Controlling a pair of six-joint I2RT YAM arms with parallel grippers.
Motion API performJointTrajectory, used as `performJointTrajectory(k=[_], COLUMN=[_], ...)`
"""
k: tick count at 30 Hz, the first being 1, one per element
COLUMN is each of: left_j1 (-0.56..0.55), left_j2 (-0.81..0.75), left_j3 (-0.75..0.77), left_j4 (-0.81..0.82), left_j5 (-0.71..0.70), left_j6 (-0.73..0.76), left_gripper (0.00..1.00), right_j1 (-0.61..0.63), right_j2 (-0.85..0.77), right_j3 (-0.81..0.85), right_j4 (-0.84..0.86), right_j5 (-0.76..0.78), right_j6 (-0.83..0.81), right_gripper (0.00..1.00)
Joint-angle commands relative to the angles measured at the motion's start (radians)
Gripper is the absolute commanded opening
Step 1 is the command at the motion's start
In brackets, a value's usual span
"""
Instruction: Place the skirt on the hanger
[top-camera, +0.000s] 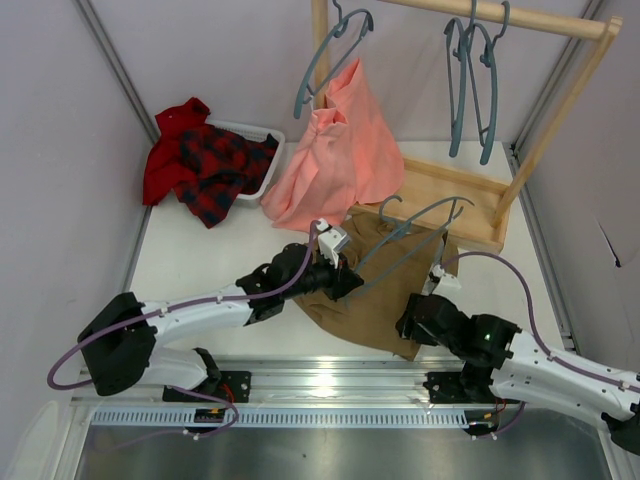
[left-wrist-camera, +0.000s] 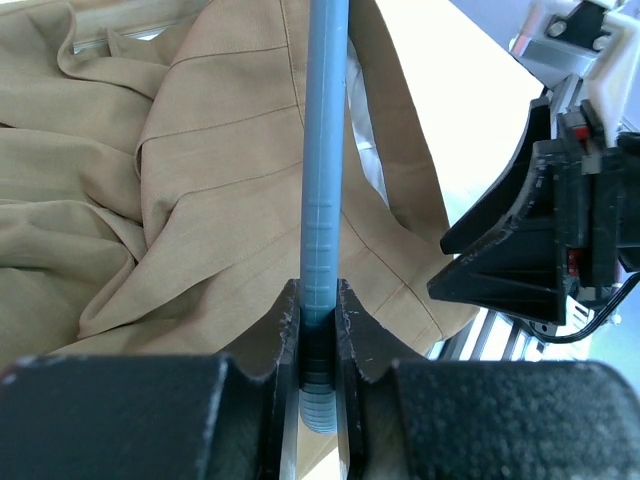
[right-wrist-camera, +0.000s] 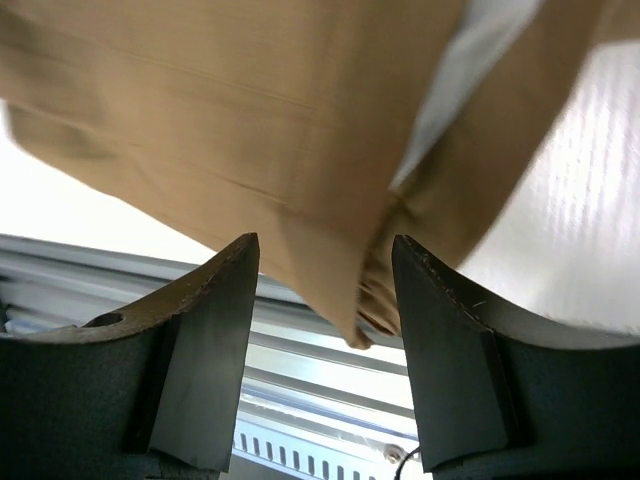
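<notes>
Here, skirt (right-wrist-camera: 250, 120) corner between parted right fingers (right-wrist-camera: 205, 350)

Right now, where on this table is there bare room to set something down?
One bare patch lies on the left of the table, between the white bin and the left arm. A second lies right of the skirt, by the wooden rack. The middle is crowded: skirt, hanger, pink garment, left tool, right tool.

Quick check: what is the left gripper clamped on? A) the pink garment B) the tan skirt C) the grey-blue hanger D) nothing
C: in the left wrist view the left gripper is shut on the hanger, pinching its blue bar, with the skirt lying beneath it.
</notes>
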Motion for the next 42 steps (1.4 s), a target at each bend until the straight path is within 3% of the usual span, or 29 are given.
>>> performJointTrajectory(k=[1, 7, 13, 14, 15, 18, 24, 30, 36, 41, 42], left_j1=[0.007, 0.007, 0.007, 0.009, 0.009, 0.015, 0.026, 0.047, 0.064, 0.086, 0.089], left_j2=[-0.044, -0.032, -0.030, -0.029, -0.027, -0.021, -0.067, -0.138, -0.202, -0.238, -0.242], left_j3=[0.020, 0.028, 0.041, 0.047, 0.054, 0.095, 0.153, 0.190, 0.184, 0.146, 0.126], left_j4=[0.042, 0.045, 0.033, 0.023, 0.010, -0.065, -0.154, -0.260, -0.311, -0.359, -0.356], left_j5=[-0.010, -0.002, -0.011, -0.026, -0.037, -0.082, -0.128, -0.151, -0.175, -0.195, -0.192], left_j6=[0.000, -0.011, -0.012, -0.018, -0.023, -0.051, -0.063, -0.054, -0.040, -0.015, -0.015], left_gripper=[0.00, 0.00, 0.00, 0.00, 0.00, 0.00, 0.00, 0.00, 0.00, 0.00, 0.00], right_j1=[0.007, 0.007, 0.016, 0.018, 0.016, 0.033, 0.108, 0.165, 0.210, 0.239, 0.239], right_j2=[-0.002, -0.014, -0.013, -0.002, 0.013, 0.079, 0.252, 0.476, 0.601, 0.739, 0.756], right_j3=[0.005, -0.032, -0.069, -0.072, -0.068, -0.033, 0.021, 0.142, 0.215, 0.293, 0.320], right_j4=[-0.064, 0.003, 0.235, 0.260, 0.284, 0.390, 0.761, 0.870, 0.996, 0.984, 0.949], right_j5=[0.050, -0.001, -0.054, -0.064, -0.070, -0.088, -0.120, -0.148, -0.121, -0.085, -0.094], right_j6=[0.076, 0.092, 0.032, 0.029, 0.030, 0.011, -0.077, -0.135, -0.157, -0.177, -0.178], right_gripper=[0.61, 0.57, 0.25, 0.10, 0.01, 0.00, 0.00, 0.00, 0.00, 0.00, 0.05])
